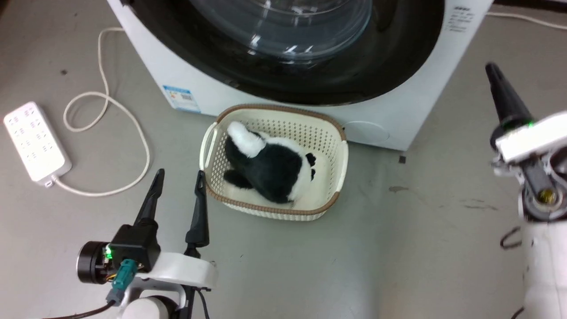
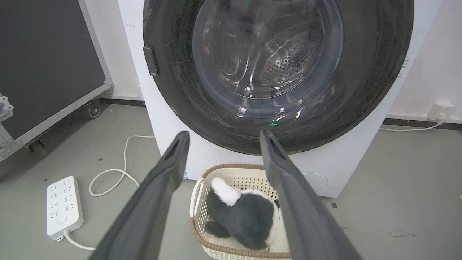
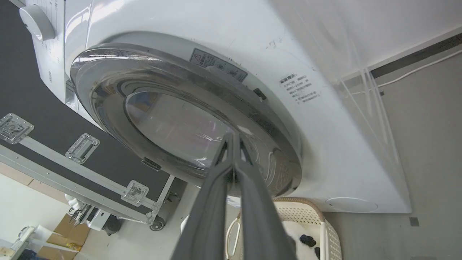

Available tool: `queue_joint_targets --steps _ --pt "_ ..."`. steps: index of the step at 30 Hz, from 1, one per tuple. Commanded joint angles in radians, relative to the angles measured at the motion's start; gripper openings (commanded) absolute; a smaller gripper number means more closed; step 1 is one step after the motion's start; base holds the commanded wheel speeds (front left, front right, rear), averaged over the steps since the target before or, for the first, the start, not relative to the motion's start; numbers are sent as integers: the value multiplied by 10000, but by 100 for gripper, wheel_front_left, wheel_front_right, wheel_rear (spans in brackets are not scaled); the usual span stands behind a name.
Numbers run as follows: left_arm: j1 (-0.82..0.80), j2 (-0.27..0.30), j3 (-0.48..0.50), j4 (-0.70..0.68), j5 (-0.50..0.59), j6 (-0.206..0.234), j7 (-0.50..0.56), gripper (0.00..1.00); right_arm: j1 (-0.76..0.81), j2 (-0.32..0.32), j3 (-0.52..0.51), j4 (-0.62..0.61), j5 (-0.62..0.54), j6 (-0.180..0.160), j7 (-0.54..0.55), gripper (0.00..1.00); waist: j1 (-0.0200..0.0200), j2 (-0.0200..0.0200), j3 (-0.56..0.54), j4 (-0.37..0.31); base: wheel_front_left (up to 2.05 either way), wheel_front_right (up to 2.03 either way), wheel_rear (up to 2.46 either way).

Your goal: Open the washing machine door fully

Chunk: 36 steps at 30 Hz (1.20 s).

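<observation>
Ahead of the left gripper (image 1: 180,173), whose fingers stand apart and empty, we find the door (image 2: 361,72) slightly ajar on the washing machine (image 1: 398,119), with a basket (image 1: 279,107) just beside its fingertips. The right gripper (image 3: 232,139) is pinched closed on nothing, the door's glass beyond its tips. We advise hooking the rim tab (image 2: 151,60), then swinging wide, clear of the basket.
</observation>
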Motion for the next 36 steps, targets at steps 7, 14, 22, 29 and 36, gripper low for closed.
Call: queue_joint_targets --steps 7,14,22,29,36 --pt "-248 4 -242 -154 -137 167 -236 100 -1789 -270 -201 1214 843 -3 654 0 -2 0 459 395 0 0 0" --pt "-333 4 -377 -183 -318 263 -383 100 -3322 -775 -634 3120 1552 -4 1317 0 -2 0 775 639 0 0 0" --pt "-515 4 -582 -216 -412 305 -592 100 -6086 -1418 -1058 6585 2774 -5 2907 0 -2 0 1244 934 0 0 0" --pt "-650 4 -724 -258 -443 414 -738 100 -7729 -1781 -1146 8203 3444 -5 3831 0 -2 0 1614 1141 0 0 0" --pt "-784 4 -871 -296 -546 507 -884 100 -8451 -1935 -1189 9041 4047 -6 4789 0 -2 0 1853 1303 0 0 0"
